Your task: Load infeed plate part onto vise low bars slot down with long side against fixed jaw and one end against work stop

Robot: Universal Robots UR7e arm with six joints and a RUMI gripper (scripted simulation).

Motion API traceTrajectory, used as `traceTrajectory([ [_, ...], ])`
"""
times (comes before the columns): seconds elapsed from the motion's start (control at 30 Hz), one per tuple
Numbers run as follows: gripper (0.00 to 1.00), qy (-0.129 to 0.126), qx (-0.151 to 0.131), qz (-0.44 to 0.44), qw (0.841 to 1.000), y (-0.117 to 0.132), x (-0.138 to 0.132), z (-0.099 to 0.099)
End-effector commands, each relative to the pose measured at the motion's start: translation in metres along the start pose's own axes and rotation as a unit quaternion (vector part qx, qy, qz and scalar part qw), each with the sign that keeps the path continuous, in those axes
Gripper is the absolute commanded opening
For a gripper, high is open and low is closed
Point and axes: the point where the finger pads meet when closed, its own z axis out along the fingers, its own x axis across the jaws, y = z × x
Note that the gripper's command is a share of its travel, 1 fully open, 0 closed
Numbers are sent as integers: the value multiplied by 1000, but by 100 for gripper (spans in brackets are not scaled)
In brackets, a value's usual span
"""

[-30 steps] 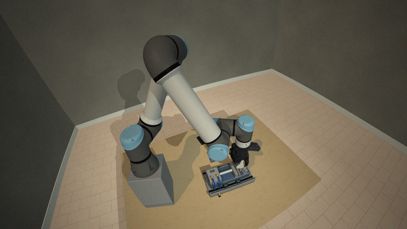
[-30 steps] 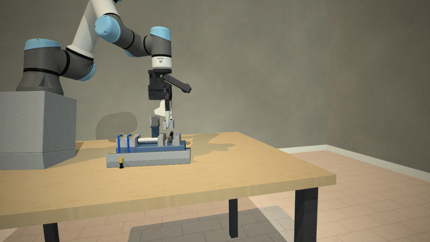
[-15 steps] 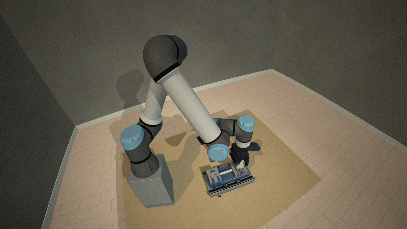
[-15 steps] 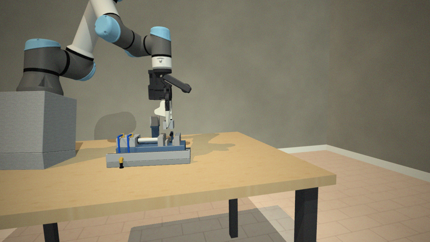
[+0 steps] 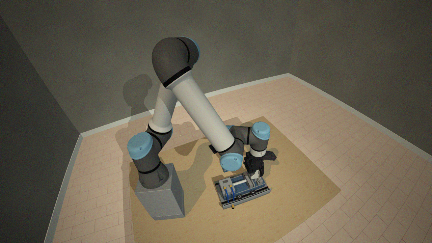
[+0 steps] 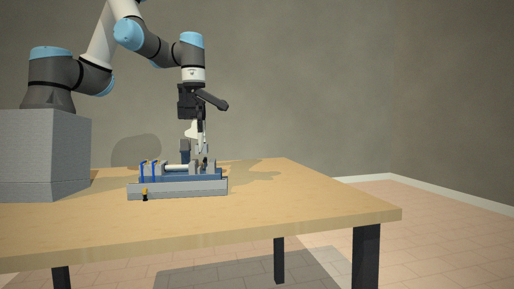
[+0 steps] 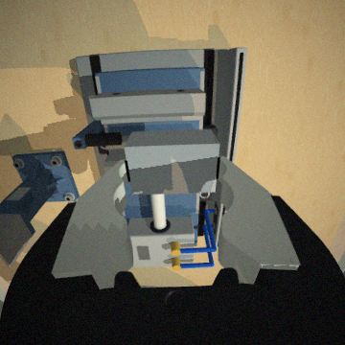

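wood-top table (image 5: 302, 193) (image 6: 287, 201) (image 7: 297, 96), vise (image 5: 241, 191) (image 6: 176, 188) (image 7: 225, 96) on it. fingers (image 5: 255, 174) (image 6: 200, 147) clamped on part (image 6: 204, 148) (image 7: 172, 155), block between both tips, above vise.

In the exterior view, you have the pedestal (image 5: 163, 202) (image 6: 72, 151) on the left of the table (image 5: 302, 187) (image 6: 287, 204) (image 7: 297, 96) and the vise (image 5: 241, 189) (image 6: 179, 176) (image 7: 149, 81) to its right. Within the vise, your cylinder (image 5: 225, 183) (image 6: 155, 168) (image 7: 160, 244) lies left, the fixed jaw (image 6: 212, 166) (image 7: 149, 105) right, the work stop (image 6: 204, 160) (image 7: 103, 139) between the jaws. Behind the vise is a stand (image 6: 184, 155) (image 7: 43, 184). Your part (image 6: 205, 148) (image 7: 172, 155) is above the vise, in the gripper (image 5: 256, 175) (image 6: 200, 149) (image 7: 172, 159).
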Motion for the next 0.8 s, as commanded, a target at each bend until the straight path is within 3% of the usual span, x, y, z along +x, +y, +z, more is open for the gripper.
traceTrajectory([
  [0.0,0,-1,-1,0,1000,1,-1,2],
  [0.77,0,-1,-1,0,1000,2,-2,15],
])
